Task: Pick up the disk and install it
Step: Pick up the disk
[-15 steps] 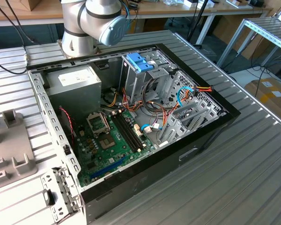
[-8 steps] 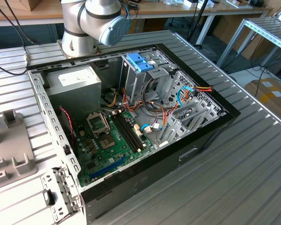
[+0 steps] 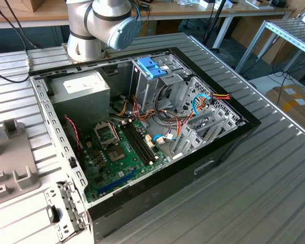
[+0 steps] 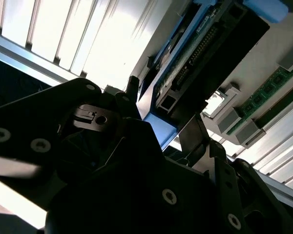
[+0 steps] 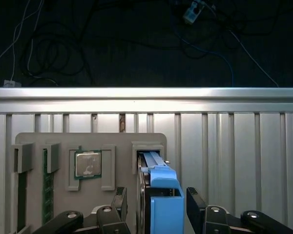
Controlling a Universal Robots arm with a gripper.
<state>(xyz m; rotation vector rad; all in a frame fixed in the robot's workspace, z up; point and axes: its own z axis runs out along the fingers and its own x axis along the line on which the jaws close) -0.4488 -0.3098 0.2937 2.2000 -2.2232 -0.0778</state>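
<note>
one gripper (image 5: 156, 200) reaches down over the grey holder tray (image 5: 39, 141), and in both wrist views one disk (image 5: 163, 187) stands on edge in a slot of that tray. in the first wrist view the two black fingers (image 5: 119, 200) are spread, one on each side of the disk. a strip of tray shows between one finger and the disk's dark body, and the other finger sits just beside the blue rail. nothing is pinched, and the disk's lower edge is in its slot. the second wrist view looks along the disk's connector end, with blue plastic running along its edge.

the same tray carries one square processor chip (image 5: 87, 163) in its own pocket and two green memory sticks (image 5: 48, 187), each in a long groove. all are apart from the disk.

in the exterior view, one open computer case (image 3: 229, 137) lies flat on the slatted metal table (image 3: 274, 193), with the tray on the exterior view's left of it. inside the case are one grey power-supply box (image 3: 81, 89), one green motherboard (image 3: 122, 152) and one light-blue bracket (image 3: 151, 66) on top of the metal drive cage. the arm's base (image 3: 86, 40) stands behind the case.
</note>
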